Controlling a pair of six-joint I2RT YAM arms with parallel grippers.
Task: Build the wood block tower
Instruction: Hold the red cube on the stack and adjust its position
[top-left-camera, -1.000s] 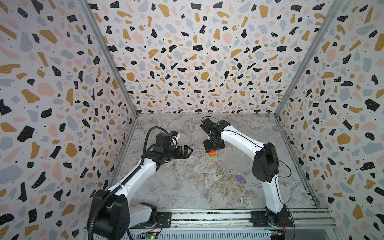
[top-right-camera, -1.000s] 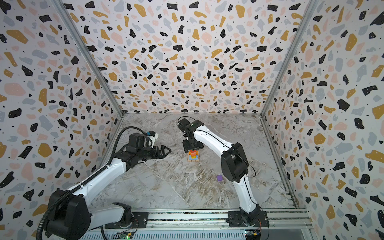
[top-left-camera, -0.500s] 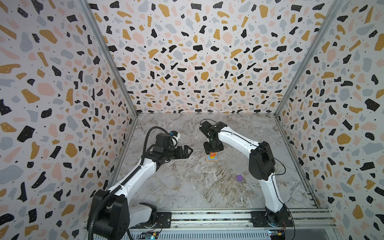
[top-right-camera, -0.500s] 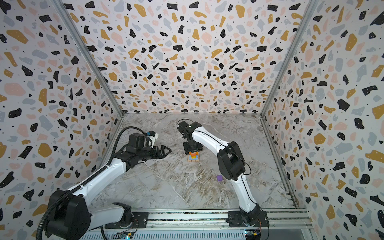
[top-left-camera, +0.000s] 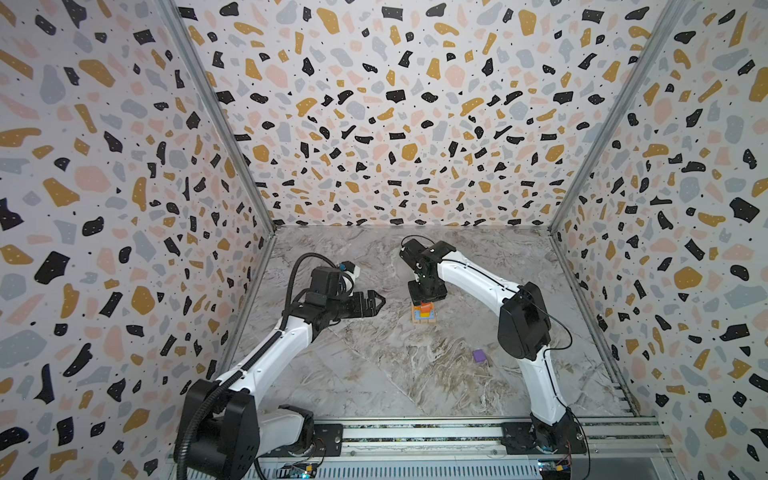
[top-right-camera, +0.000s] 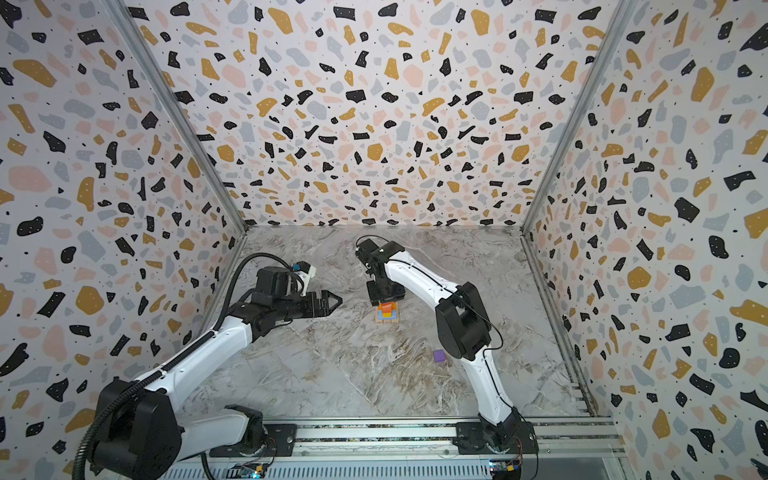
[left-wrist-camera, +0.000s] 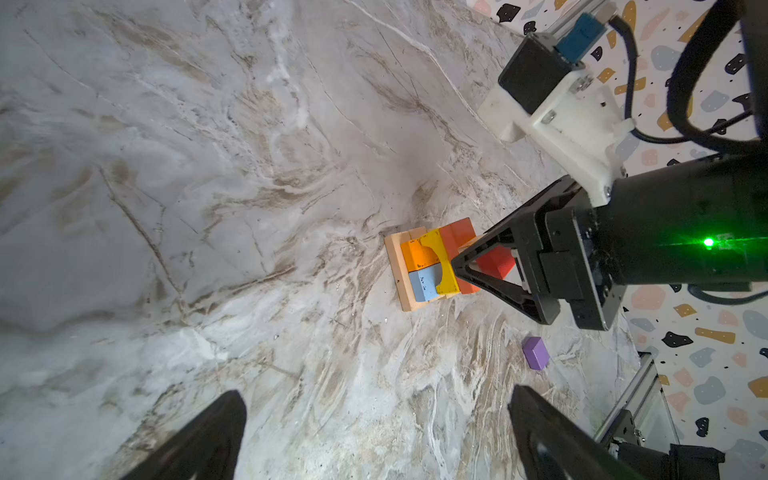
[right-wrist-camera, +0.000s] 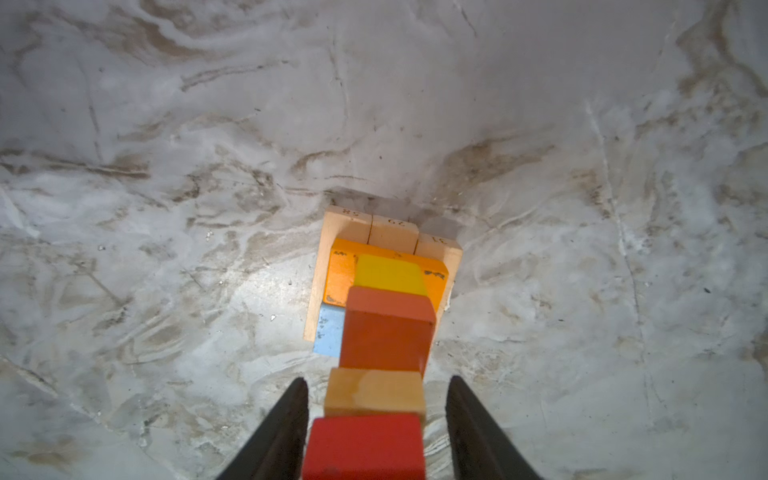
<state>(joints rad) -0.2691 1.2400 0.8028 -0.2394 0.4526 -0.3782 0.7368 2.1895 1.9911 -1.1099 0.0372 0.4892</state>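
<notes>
The tower (top-left-camera: 423, 312) stands on the table (top-left-camera: 374, 374). My right gripper (top-left-camera: 427, 300) is directly above the tower, fingers (right-wrist-camera: 286, 436) either side of its top block (right-wrist-camera: 365, 446). My left gripper (top-left-camera: 376, 301) is left of the tower, apart. A loose cube (top-left-camera: 478, 355) lies right of the tower, nearer the front, well apart.

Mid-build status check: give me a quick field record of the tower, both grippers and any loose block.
tower: stands mid-table; tan base, coloured layers above, red cube on top
right gripper: over the tower, jaws astride the red cube, a gap visible on one side
left gripper: open, empty, beside the tower and apart from it
purple cube: loose on the table, well apart from the tower, not yet stacked
</notes>
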